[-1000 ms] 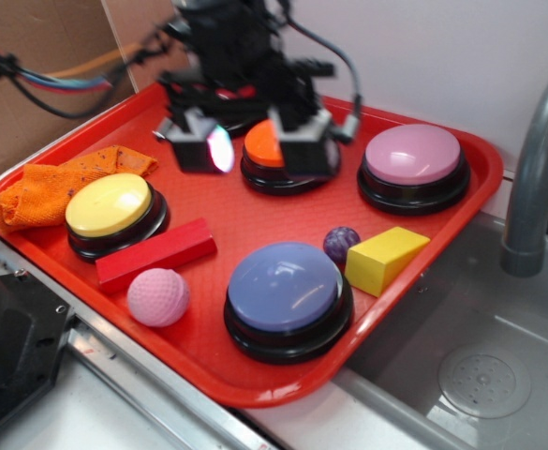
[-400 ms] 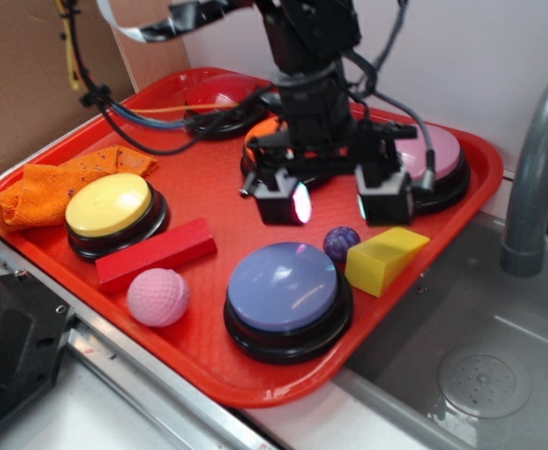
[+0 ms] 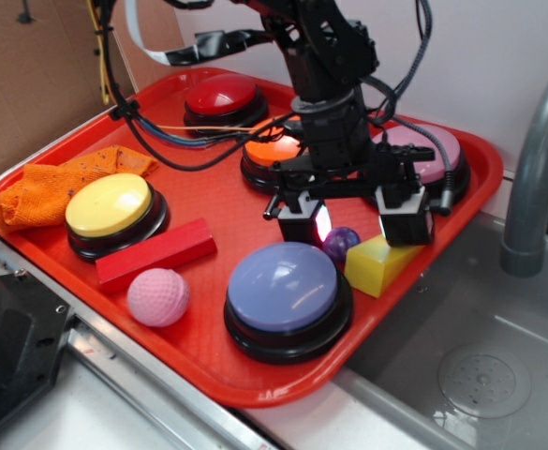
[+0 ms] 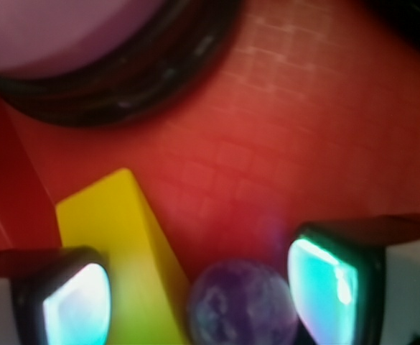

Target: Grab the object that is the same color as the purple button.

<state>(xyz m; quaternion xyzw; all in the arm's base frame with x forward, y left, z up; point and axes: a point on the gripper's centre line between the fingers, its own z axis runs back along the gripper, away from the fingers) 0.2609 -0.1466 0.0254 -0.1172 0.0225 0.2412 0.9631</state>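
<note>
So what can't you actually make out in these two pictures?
- Purple ball: the exterior view shows it partly behind the pincer; the wrist view's bottom edge cuts it off.
- Orange button: the arm covers its right part in the exterior view.
- Yellow block: blurred in the wrist view, with one finger over its lower corner.

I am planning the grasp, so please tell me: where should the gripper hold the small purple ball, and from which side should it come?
Probably best from straight above, closing across the middle of the purple ball. It is round, so any width serves. The open gripper already straddles it, but the yellow block sits right beside it, so one finger has to slip between ball and block.
</note>
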